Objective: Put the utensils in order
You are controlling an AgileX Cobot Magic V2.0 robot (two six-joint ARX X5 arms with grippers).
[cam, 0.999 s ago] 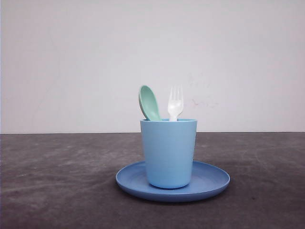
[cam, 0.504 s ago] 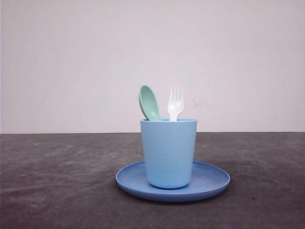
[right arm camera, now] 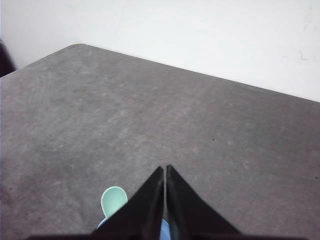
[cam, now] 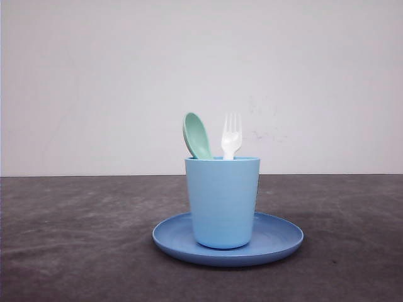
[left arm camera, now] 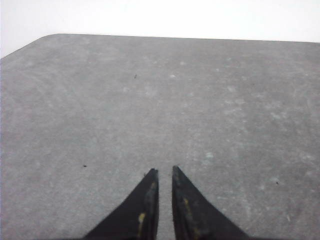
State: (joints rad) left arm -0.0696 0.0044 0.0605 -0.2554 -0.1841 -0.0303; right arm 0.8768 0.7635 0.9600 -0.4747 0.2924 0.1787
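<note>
Standing upright together in the cup (cam: 222,201) on the plate (cam: 280,242), spoon (cam: 198,135) and fork (cam: 232,136) could spill if the right gripper (right arm camera: 165,170), its fingers nearly touching and empty like the left gripper's (left arm camera: 165,172), clips them.

Bare test bench: dark grey tabletop (cam: 75,239), blank white wall (cam: 94,75).

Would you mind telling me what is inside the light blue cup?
The mint-green spoon and white fork stand in the cup, heads above its rim; the cup's side hides their handles.
</note>
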